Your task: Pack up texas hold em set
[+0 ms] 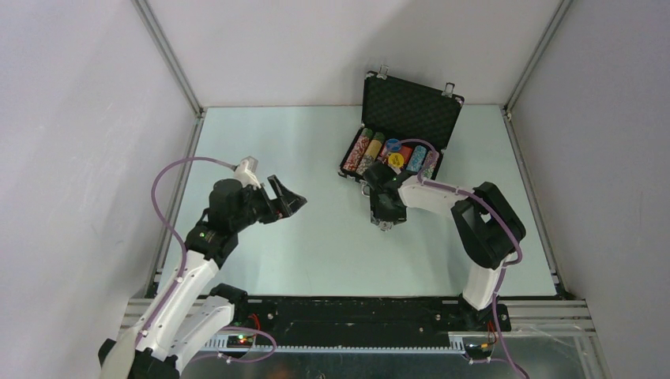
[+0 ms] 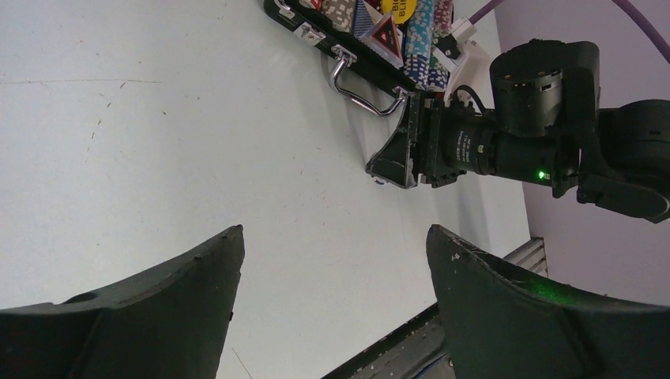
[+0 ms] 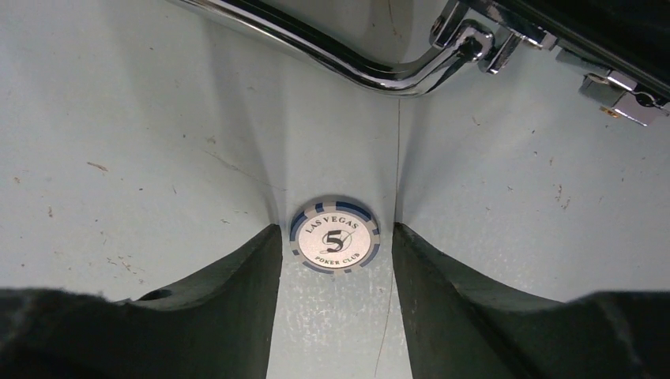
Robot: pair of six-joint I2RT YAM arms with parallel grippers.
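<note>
Right end effector (image 3: 334, 230) points down at the counter (image 1: 276, 142) with its fingers apart, one on each side of a blue-and-white poker chip (image 3: 334, 236). The chip lies flat at lower centre of the wrist view, just short of the silver handle (image 3: 316, 55) of the open black case (image 1: 411, 110). Round and flat, it has no long axis, so the grip probably depends on closing squarely across its rim; the left end effector (image 1: 288, 196), spread wide and empty, sits well apart at centre left.

Left arm (image 1: 186, 276) bent, left fingers (image 2: 158, 316) spread wide, right arm (image 1: 433, 196) folded, right fingers (image 3: 221, 308) pointing down, partly apart
</note>
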